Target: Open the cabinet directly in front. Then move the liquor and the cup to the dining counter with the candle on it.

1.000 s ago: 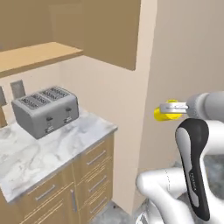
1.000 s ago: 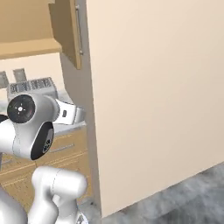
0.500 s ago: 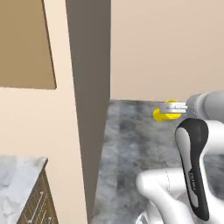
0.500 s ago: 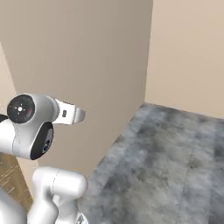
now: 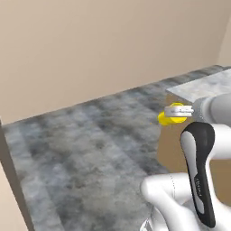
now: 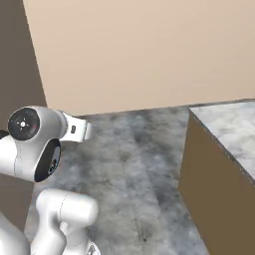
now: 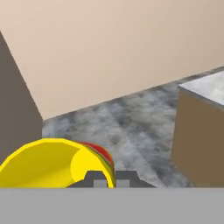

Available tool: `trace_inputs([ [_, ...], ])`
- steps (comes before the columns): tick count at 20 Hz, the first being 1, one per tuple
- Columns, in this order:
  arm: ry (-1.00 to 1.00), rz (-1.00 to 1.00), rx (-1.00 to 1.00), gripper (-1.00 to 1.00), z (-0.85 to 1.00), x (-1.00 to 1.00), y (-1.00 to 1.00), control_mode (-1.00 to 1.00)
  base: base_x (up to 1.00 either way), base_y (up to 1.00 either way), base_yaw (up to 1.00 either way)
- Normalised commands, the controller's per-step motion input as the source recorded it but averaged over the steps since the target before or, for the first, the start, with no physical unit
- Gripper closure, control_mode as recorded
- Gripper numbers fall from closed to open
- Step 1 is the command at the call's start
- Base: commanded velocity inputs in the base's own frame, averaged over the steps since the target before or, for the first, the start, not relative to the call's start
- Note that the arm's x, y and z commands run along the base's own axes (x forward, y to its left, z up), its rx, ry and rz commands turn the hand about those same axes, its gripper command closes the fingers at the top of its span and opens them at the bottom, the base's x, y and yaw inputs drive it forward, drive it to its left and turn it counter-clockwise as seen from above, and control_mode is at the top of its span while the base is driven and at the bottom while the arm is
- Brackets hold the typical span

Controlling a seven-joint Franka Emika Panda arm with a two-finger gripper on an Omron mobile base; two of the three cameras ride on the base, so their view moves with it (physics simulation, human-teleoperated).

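- Gripper (image 7: 107,180) clamped on the yellow cup's (image 7: 52,162) rim, lower left of hand view; cup interior looks empty.
- Dining counter (image 6: 226,129) corner at right.

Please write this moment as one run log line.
phase: carrying | gripper: shut on cup | dining counter: corner ahead on right | floor: grey, ahead

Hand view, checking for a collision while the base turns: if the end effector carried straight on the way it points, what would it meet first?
Probably the beige wall beyond the grey floor. The counter sits off to one side; depth is unclear. The end effector holds the yellow cup.
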Motion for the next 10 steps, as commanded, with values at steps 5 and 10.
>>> trace_inputs([
  [5, 0.00, 0.00, 0.00, 1.00, 0.00, 0.00, 0.00, 1.00, -0.01, 0.00, -0.99],
  [10, 0.00, 0.00, 0.00, 1.00, 0.00, 0.00, 0.00, 1.00, 0.00, 0.00, -0.94],
])
